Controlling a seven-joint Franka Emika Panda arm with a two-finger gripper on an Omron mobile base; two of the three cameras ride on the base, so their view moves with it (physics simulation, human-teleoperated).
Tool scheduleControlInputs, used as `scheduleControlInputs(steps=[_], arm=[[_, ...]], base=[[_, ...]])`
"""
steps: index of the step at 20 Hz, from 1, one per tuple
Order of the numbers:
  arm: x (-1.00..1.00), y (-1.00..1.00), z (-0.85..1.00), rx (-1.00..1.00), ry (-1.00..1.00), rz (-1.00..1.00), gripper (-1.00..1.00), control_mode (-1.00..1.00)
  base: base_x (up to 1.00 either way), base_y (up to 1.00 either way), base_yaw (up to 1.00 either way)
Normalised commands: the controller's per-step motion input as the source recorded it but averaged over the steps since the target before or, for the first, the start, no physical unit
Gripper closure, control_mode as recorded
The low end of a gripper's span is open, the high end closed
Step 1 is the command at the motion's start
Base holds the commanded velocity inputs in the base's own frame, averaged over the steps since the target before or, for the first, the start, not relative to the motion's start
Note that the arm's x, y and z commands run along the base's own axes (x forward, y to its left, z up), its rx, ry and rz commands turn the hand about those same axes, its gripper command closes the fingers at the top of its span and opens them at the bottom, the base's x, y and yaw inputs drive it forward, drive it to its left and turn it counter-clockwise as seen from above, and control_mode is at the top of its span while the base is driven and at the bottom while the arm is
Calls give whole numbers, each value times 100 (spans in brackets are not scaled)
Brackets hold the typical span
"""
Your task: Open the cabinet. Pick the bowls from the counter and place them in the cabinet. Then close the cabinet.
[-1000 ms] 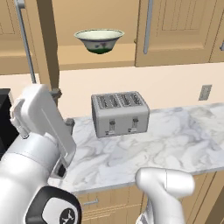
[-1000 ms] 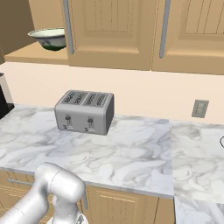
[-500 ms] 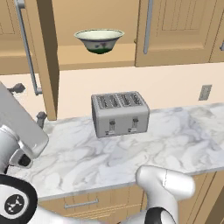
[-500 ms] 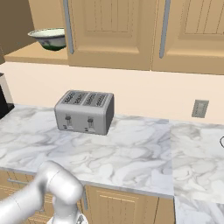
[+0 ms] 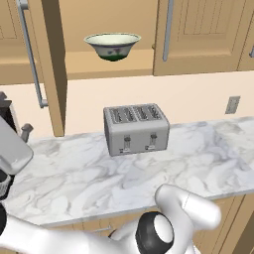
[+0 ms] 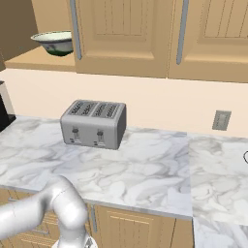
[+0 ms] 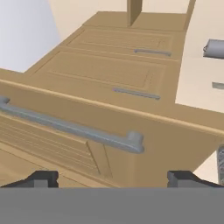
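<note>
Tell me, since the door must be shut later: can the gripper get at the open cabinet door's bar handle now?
Probably yes. The gripper is open, and the bar handle lies just ahead of its fingertips with nothing between them.

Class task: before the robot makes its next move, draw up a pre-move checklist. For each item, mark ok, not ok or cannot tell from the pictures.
1. Cabinet open: ok, left door swung out.
2. Cream bowl on the cabinet shelf: ok.
3. Second bowl located: cannot tell.
4. Claw open and empty: ok, tips stand wide apart with nothing between.
5. Claw near a door handle: ok, a silver bar lies just ahead.
6. Toaster upright on the counter: ok.
</note>
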Motion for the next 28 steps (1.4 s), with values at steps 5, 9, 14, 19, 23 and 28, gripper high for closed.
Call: scheduleControlInputs(steps=[5, 9, 14, 19, 23, 28], arm=[[31, -9, -7, 7, -1, -10, -100, -100], [28, 0, -12, 7, -6, -11, -100, -100], [22, -1, -18, 4, -7, -11, -100, -100], [5, -23, -2, 1, -7, -9, -100, -100], [0, -57, 11, 4, -11, -6, -100, -100], [0, -65, 3, 7, -10, -6, -100, -100]], base=[[0, 0, 0], [0, 0, 0], [0, 0, 0], [0, 0, 0], [0, 0, 0], [0, 0, 0]])
